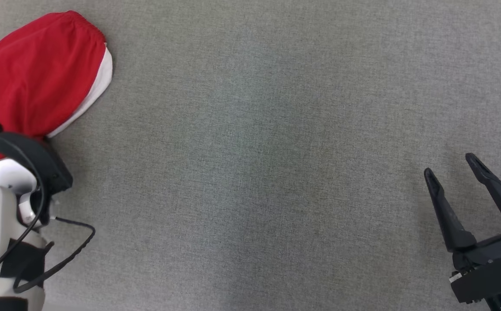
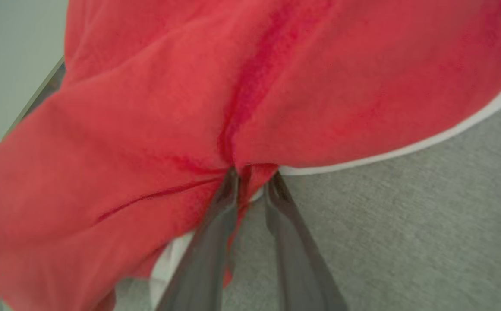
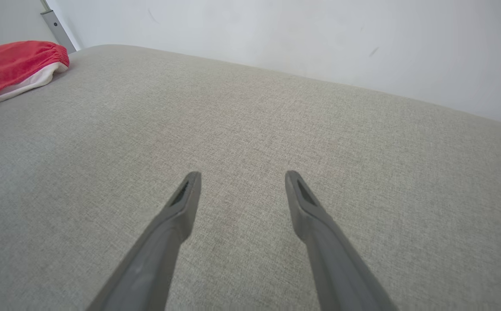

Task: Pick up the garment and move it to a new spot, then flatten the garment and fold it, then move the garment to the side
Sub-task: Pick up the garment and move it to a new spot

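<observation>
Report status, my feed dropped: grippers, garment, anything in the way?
Left gripper fingers pinched on edge of red garment. Right gripper open, over grey surface, empty. No obstacle seen.

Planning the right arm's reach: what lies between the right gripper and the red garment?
Only bare grey padded surface lies between the right gripper and the red garment; the head view shows it.
</observation>
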Robot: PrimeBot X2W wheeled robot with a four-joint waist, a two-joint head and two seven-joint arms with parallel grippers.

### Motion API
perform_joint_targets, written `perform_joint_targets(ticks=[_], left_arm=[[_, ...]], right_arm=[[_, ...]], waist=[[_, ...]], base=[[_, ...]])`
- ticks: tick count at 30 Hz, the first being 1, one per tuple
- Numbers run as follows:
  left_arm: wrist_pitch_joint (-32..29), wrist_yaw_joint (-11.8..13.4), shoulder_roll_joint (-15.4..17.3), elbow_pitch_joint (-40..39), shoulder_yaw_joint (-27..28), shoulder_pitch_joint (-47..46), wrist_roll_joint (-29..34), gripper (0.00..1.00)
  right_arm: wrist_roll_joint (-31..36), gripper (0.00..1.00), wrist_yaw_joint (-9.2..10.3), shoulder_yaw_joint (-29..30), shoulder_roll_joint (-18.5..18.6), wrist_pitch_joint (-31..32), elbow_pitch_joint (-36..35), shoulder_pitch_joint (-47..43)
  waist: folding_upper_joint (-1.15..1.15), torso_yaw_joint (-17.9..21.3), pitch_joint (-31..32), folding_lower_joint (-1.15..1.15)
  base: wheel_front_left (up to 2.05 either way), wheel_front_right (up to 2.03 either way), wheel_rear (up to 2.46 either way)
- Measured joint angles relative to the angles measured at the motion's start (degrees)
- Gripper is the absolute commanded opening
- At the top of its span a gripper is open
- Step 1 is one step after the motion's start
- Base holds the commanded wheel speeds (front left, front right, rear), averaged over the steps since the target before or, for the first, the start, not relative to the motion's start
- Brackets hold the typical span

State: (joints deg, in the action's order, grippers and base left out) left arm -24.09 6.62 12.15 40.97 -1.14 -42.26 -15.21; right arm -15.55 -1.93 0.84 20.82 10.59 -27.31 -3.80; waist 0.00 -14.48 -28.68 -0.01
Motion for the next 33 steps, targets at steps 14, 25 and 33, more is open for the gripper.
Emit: perform_joint_targets(ticks=[14, 25, 33], left_arm=[[4.48, 0.45, -3.11, 3.82, -1.01, -1.60, 3.01, 0.00], [7.82, 0.48, -2.60, 4.07, -2.67, -3.89, 6.38, 0.00], [10.43, 0.24, -2.41, 2.55, -5.55, -6.98, 8.10, 0.00]], right_arm=[[-1.77, 1.00, 0.21, -2.09, -2.33, -1.10, 4.50, 1.74], [-3.79, 1.00, 0.14, -6.08, -7.37, -3.93, 11.70, 4.90], [-4.64, 1.00, 0.14, -8.56, -11.43, -6.68, 17.90, 5.73]], waist=[[0.00, -1.89, 3.18, 0.01], [0.00, -2.46, 10.14, 0.00], [0.00, -1.10, 16.51, 0.00]], base=[[0.00, 0.00, 0.00], [0.00, 0.00, 0.00], [0.00, 0.00, 0.00]])
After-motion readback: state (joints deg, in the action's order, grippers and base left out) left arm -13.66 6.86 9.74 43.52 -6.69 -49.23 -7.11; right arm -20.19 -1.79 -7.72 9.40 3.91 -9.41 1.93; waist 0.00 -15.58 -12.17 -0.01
